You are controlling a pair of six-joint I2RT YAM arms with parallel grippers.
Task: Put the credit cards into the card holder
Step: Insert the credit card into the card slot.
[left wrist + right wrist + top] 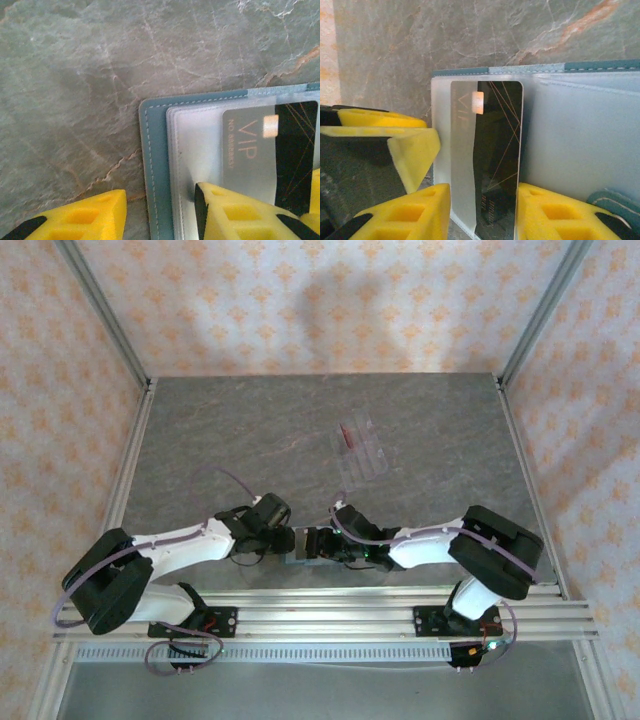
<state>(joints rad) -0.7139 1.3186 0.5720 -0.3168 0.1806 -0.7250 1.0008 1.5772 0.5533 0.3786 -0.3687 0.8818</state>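
Observation:
The teal card holder (303, 546) lies open near the table's front edge, between both grippers. Its teal border (152, 165) frames clear inner sleeves (195, 150). A black credit card (295, 150) with gold lines and "VIP" lettering sits partly inside a sleeve. My left gripper (160, 220) is open astride the holder's edge, with one finger (85, 220) over the table and the other (235, 215) on the sleeve. My right gripper (484, 215) is open, its fingers standing on either side of the black card (497, 150).
A clear slotted rack (362, 452) stands mid-table behind the grippers, with a reddish card (345, 434) in it. The holder's snap strap (615, 205) curls up at the lower right of the right wrist view. The left gripper's yellow fingers (412, 150) are close beside the sleeve.

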